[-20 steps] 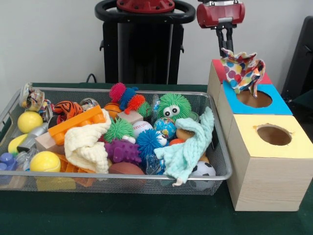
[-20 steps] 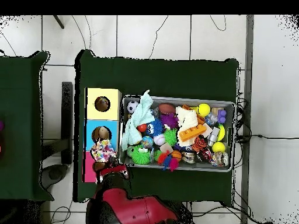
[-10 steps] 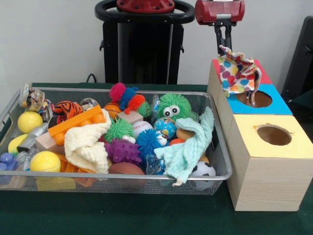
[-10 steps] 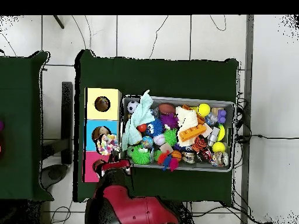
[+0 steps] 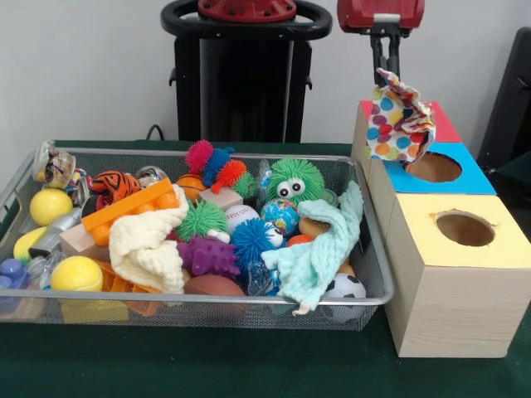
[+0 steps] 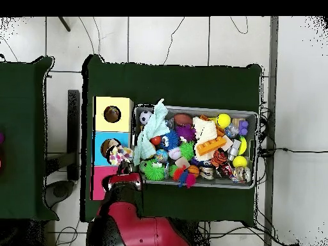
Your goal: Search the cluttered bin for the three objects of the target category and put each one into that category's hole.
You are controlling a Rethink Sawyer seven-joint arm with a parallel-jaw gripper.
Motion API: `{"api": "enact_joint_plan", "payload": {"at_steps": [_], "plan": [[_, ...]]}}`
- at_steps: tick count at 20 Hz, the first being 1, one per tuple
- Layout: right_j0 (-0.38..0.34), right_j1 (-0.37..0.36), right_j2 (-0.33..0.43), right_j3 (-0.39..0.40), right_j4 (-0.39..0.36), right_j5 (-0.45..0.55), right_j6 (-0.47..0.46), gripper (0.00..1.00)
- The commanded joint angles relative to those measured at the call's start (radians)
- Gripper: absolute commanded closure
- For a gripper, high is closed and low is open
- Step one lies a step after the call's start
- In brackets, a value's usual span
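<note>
My gripper [image 5: 387,73] hangs from the arm at the top right and is shut on a white cloth with coloured spots [image 5: 398,116]. The cloth dangles bunched over the edge between the red-faced and blue-faced boxes; in the overhead view the cloth [image 6: 120,154] lies over the blue face, next to the bin's end. The yellow-faced box's hole [image 5: 465,229] is the nearest of the three and stands open; it also shows in the overhead view [image 6: 112,114]. The wire bin [image 5: 207,298] is full of toys. No other spotted cloth shows in it.
The blue-faced hole [image 5: 434,167] lies just below and right of the hanging cloth, with the red face [image 5: 442,126] behind. In the bin a mint-green cloth [image 5: 319,249] drapes over the right end and a cream-yellow cloth [image 5: 149,245] lies left of centre among balls and spiky toys.
The gripper has risen slightly with the cloth. The cloth, bunched over the boxes a second ago, still hangs bunched, and in the overhead view it has shifted slightly towards the bin.
</note>
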Motion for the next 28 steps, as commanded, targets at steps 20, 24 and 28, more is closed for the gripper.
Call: {"api": "enact_joint_plan", "payload": {"at_steps": [20,24,28], "plan": [[0.033,0.02,-0.061,-0.186,0.051,0.061,0.111,1.0],[0.083,0.122,-0.101,-0.232,0.062,0.107,0.058,1.0],[0.148,0.2,-0.154,-0.259,0.094,0.045,0.069,1.0]]}}
